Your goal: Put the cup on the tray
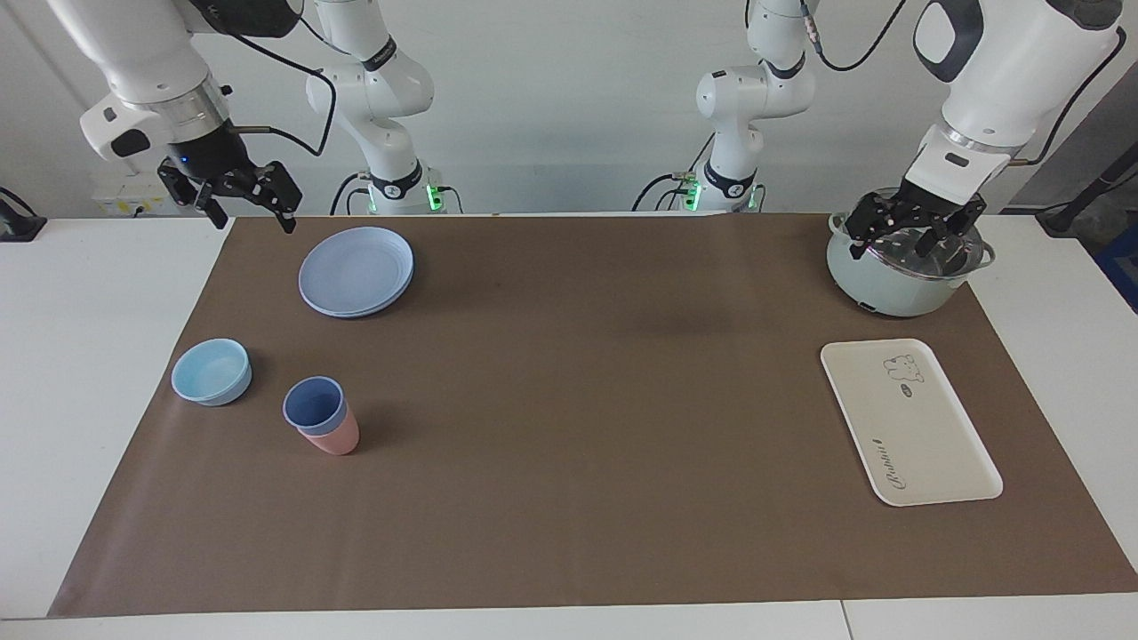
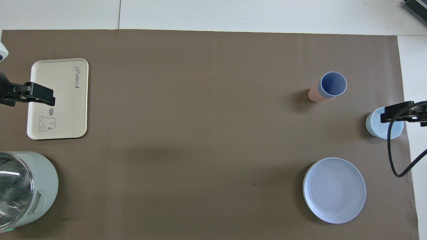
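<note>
Brown matting covers the desk (image 1: 569,498), where the periwinkle cup (image 1: 313,404) sits nested in a pink cup (image 1: 333,437) beside a light-blue bowl (image 1: 212,372). Well apart lies the cream tray (image 1: 933,444). Left end effector (image 1: 916,231) hangs open over the tray, near a lidded pot (image 1: 889,284); right end effector (image 1: 238,197) hangs open near stacked blue plates (image 1: 356,271).

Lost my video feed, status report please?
Both grippers raised, open, empty: left gripper over tray, right gripper near plates. Blue cup nested in pink cup; tray bare.
</note>
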Action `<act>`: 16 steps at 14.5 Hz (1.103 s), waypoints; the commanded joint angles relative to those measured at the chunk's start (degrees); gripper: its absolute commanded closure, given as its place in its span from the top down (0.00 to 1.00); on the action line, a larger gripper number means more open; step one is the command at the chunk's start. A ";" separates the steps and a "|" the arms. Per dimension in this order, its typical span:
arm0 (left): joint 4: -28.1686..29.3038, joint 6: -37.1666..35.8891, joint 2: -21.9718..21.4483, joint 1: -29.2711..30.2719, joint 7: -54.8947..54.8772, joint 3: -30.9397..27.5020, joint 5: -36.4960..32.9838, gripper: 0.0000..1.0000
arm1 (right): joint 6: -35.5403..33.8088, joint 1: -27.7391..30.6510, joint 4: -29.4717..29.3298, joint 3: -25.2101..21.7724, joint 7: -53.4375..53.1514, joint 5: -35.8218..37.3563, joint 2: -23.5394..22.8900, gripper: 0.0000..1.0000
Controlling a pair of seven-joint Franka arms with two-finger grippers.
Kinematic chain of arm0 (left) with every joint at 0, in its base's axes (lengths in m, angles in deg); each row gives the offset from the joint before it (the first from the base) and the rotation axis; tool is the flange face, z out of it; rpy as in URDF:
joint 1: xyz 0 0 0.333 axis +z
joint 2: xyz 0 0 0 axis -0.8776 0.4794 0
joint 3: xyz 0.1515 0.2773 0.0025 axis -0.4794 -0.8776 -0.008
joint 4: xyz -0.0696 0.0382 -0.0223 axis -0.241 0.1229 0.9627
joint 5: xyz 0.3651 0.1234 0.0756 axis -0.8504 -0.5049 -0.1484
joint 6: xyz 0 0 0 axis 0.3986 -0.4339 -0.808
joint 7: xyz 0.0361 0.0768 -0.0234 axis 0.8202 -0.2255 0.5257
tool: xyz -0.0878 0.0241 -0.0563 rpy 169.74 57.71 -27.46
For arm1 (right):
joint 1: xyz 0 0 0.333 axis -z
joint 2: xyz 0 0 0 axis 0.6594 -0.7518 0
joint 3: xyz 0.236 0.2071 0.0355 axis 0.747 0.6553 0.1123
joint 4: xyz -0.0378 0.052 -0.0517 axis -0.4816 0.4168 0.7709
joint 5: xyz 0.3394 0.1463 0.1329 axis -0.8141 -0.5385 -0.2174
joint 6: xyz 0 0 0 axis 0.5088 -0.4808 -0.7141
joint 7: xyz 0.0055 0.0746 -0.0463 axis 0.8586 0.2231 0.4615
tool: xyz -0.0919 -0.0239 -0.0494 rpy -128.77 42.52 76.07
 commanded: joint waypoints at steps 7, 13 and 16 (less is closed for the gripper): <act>1.15 3.30 -0.92 -0.48 2.86 -0.12 -0.69 1.00 | 3.59 0.86 1.96 0.01 6.15 -0.13 0.64 1.00; 1.24 2.51 -0.92 0.05 2.86 -0.12 -0.69 1.00 | 21.23 8.32 14.88 -0.43 45.16 -8.99 3.63 1.00; 1.15 2.60 -0.92 0.13 2.86 -0.12 -0.69 1.00 | 27.05 11.39 19.37 -0.52 58.97 -16.89 3.11 1.00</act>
